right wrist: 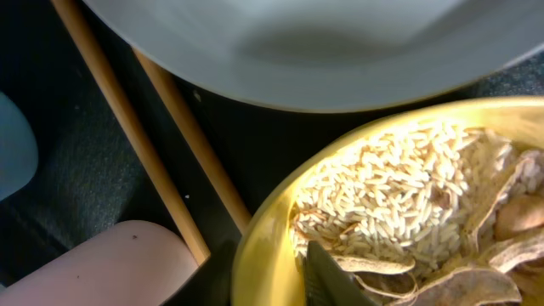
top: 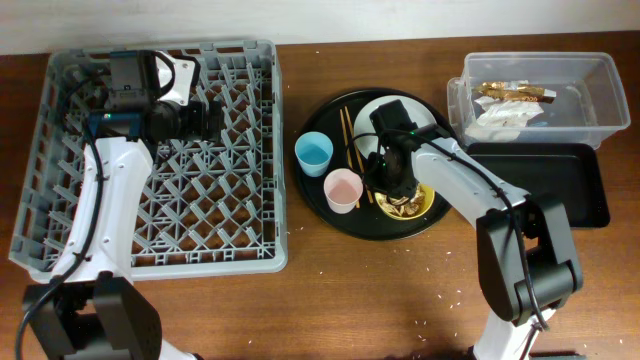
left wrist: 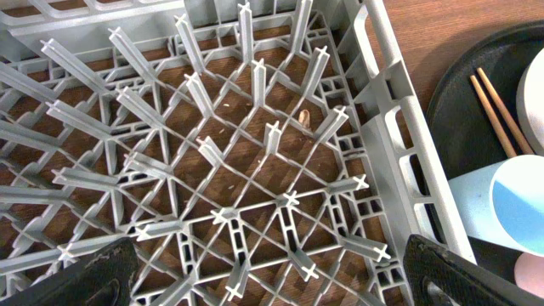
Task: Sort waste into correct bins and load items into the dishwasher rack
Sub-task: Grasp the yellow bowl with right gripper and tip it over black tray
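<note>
Over the round black tray [top: 318, 215], the right end effector [top: 400, 192] sits low at the yellow bowl [top: 428, 207]. One dark finger [right wrist: 327, 276] is inside the rim among the food scraps [right wrist: 399, 212], but I cannot tell whether it already pinches the rim. The wrapper [top: 515, 95] and napkins [top: 500, 118] lie in the clear tub [top: 610, 100], so I judge the step in hand is emptying the bowl. The next move needs a firm hold on the rim, a level lift, then tipping over the black rectangular tray [top: 560, 190] nearby. The plate [right wrist: 297, 42], chopsticks [right wrist: 127, 136] and pink cup [right wrist: 110, 263] crowd the bowl and could be knocked. The left end effector [top: 210, 118] hangs spread wide over the dishwasher rack [top: 240, 200], holding nothing.
</note>
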Robot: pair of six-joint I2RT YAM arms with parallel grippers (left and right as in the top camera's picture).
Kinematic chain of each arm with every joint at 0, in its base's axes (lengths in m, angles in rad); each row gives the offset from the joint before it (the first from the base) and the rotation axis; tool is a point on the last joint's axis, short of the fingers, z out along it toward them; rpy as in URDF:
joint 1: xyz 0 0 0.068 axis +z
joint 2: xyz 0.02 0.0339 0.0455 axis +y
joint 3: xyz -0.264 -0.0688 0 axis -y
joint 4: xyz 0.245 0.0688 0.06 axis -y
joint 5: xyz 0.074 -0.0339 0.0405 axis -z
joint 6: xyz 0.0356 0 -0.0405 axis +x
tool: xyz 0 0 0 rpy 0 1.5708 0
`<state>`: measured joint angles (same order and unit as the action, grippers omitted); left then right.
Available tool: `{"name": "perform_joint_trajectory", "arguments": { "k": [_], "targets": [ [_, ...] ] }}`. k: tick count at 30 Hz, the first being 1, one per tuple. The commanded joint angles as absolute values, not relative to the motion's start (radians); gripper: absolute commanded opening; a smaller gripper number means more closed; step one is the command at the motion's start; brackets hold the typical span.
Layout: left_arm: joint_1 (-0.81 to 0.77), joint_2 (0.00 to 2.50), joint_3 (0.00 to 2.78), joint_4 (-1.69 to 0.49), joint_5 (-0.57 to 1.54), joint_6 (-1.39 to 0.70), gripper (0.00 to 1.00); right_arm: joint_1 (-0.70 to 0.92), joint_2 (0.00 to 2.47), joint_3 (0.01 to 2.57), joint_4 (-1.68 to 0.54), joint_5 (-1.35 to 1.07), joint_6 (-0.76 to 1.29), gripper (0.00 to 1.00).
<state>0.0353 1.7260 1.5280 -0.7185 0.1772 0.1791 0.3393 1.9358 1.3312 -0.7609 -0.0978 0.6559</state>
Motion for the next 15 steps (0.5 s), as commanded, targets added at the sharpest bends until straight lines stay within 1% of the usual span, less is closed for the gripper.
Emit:
{"name": "perform_joint_trajectory", "arguments": {
  "k": [1,2,4,6,10,11,12,15],
  "targets": [
    [0.040,1.703,1.542,-0.720,0.191,0.174,0.99,0.347,1.935,1.328,-0.763,-0.094,0.662,0.15],
    [0.040,1.703,1.542,-0.720,0.191,0.174,0.99,0.347,1.935,1.328,-0.762,-0.097,0.659,0.04],
    [0.040,1.703,1.542,-0.720,0.191,0.174,0.99,0.347,1.935,1.331,-0.770,-0.104,0.636,0.04],
    [0.040,1.703,1.542,-0.720,0.191,0.174,0.99,0.345,1.932,1.367,-0.826,-0.105,0.619,0.04],
    [0.040,1.703,1.542,-0.720,0.191,0.174,0.99,0.345,1.864,1.552,-1.025,-0.112,0.463,0.04],
    [0.040,1.703,1.542,-0.720,0.191,0.174,0.99,0.345,1.847,1.595,-1.068,-0.112,0.405,0.04],
    [0.040,1.703,1.542,-0.720,0.191,0.174,0.99,0.345,1.830,1.656,-1.136,-0.118,0.280,0.04],
    [0.040,1.703,1.542,-0.720,0.191,0.174,0.99,0.302,1.807,1.803,-1.322,-0.128,0.261,0.04]
  ]
}}
